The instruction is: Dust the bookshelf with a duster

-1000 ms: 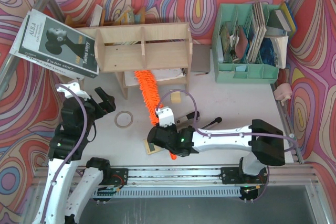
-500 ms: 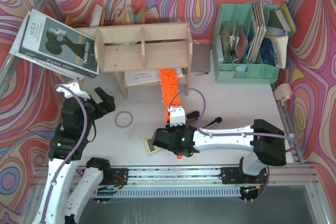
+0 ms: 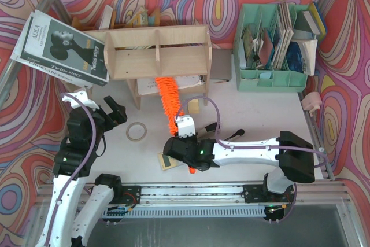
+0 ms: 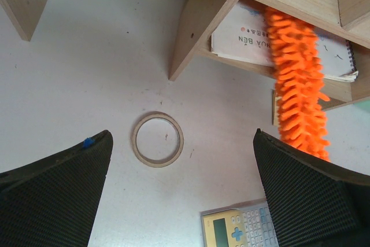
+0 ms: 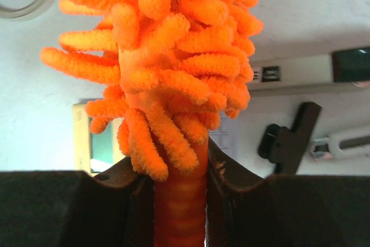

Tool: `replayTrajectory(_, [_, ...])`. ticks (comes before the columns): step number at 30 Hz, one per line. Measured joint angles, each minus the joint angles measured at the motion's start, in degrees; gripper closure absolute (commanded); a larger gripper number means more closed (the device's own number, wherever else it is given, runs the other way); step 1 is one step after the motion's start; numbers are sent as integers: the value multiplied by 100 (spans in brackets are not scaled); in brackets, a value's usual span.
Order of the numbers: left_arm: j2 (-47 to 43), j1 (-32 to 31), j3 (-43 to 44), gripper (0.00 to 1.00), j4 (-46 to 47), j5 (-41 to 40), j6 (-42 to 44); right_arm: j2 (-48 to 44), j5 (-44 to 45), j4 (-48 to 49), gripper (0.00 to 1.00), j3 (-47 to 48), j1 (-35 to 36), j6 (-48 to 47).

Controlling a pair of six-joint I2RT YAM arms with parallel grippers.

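The right gripper point(image 5: 180, 201) is clamped on the thin orange handle of the long, fluffy orange microfibre duster point(image 3: 167, 99), just below where the fluff starts. From there the brush runs away from the arms and into the lower tier of the wide, light plywood bookshelf point(image 3: 156, 50), which has 2 tiers and stands at the back of the white table point(image 3: 248, 114). The brush lies across a white spiral notebook point(image 4: 245, 30) in that tier, its tip hidden beneath the board above. The notebook's cover has print of which only "BÊN" can be read.

The left gripper point(image 4: 182, 172) hangs over the table with its 2 black fingers point(image 4: 58, 195) wide apart and nothing between them. Under it lie a thin pale ring point(image 4: 157, 139) and a calculator point(image 4: 237, 229) with a green display and a blue plus key.

A black-and-white box point(image 3: 60, 47) leaning left of the bookshelf reads "ALLA" and "Twins story".
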Motion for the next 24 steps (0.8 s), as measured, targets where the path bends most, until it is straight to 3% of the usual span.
replayTrajectory(8, [0, 0, 0, 2, 0, 0, 0, 83, -616, 844, 100, 0, 116, -1003])
replayTrajectory(14, [0, 0, 0, 1, 0, 0, 0, 151, -654, 914, 100, 2, 221, -1185])
replayTrajectory(24, [0, 0, -2, 1, 0, 0, 0, 136, 319, -376, 100, 122, 271, 229])
